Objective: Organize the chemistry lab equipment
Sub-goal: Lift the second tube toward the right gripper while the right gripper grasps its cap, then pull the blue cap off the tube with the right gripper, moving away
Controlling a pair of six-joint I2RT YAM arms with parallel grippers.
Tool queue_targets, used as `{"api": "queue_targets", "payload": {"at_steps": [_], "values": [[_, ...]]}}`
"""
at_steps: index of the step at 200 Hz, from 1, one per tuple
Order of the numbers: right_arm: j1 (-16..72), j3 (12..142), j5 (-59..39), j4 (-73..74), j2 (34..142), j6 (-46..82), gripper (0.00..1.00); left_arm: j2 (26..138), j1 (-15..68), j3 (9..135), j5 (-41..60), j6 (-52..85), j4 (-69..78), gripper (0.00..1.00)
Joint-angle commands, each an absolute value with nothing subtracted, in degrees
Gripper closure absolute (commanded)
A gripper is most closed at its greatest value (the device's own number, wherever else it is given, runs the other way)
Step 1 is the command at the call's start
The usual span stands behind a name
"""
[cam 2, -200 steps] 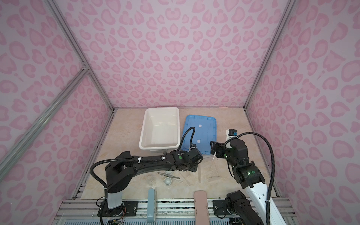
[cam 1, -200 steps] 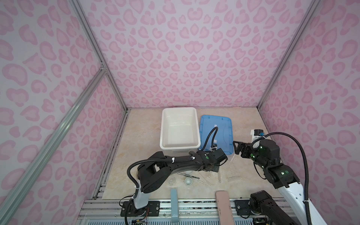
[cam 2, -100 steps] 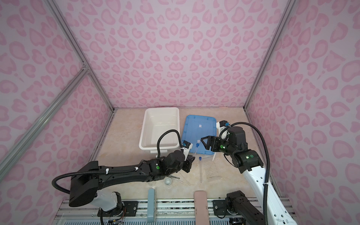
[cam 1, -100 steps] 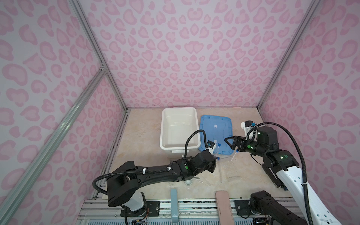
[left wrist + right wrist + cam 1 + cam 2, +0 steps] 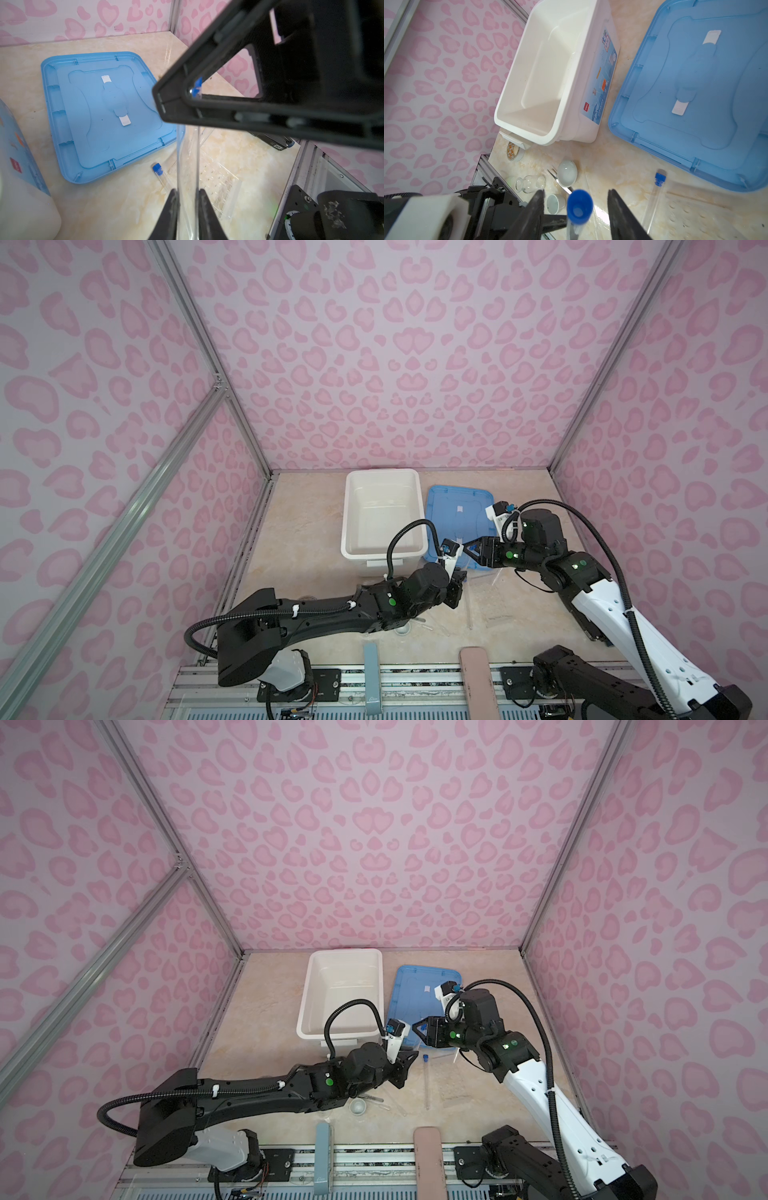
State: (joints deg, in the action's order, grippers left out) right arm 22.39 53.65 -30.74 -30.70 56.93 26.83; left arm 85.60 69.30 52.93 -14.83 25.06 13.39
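Clamped in the left gripper [image 5: 187, 194], by its lower part: a clear tube [image 5: 187, 158], now lifted off the table [image 5: 124, 197], where one second ago still low near the surface. Around its blue cap [image 5: 579, 207], in the lower middle of the right wrist view: the right gripper [image 5: 575, 193], arrived from the right and narrowing, but jaws apart yet, with a gap on each side of the cap. Looks like a handover or uncapping in the air, not finished. Further out, lower right: second capped tube [image 5: 654, 199], lying on the table beside the blue lid [image 5: 695, 83]. Upper middle: white tub [image 5: 591, 87], nothing seen inside, so probably nothing sorted yet.
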Motion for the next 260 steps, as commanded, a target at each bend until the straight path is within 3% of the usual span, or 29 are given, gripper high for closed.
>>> {"api": "queue_targets", "payload": {"at_steps": [1, 42, 118, 133, 149, 160, 213, 260], "values": [[22.44, 53.04, -31.93, -27.93, 56.73, 28.02, 0.59, 85.4, 69.54, 53.29, -15.25, 24.28, 15.32, 0.81], [22.4, 52.56, -31.68, -28.48, 56.53, 27.95, 0.72, 86.52, 69.87, 54.19, -15.17, 24.28, 14.73, 0.81], [22.38, 52.54, -31.03, -30.4, 55.84, 27.42, 0.85, 87.91, 70.13, 55.33, -16.43, 24.85, 13.89, 0.79], [22.41, 52.39, -30.31, -30.41, 55.4, 26.78, 0.85, 87.9, 70.11, 55.93, -16.26, 24.89, 13.22, 0.65], [22.46, 52.14, -28.62, -30.37, 54.34, 25.27, 0.85, 87.54, 70.13, 56.2, -14.98, 25.37, 13.27, 0.23], [22.65, 51.82, -26.11, -30.26, 53.04, 23.95, 0.85, 86.96, 70.07, 56.36, -14.55, 26.83, 13.14, 0.0], [25.65, 48.21, -9.85, -30.07, 44.48, 17.98, 0.85, 83.59, 70.07, 56.04, -10.58, 36.46, 15.36, 0.02], [26.18, 44.14, 4.39, -32.23, 36.05, 20.66, 0.86, 85.62, 70.11, 58.89, -11.03, 44.14, 9.53, 0.02]]}}
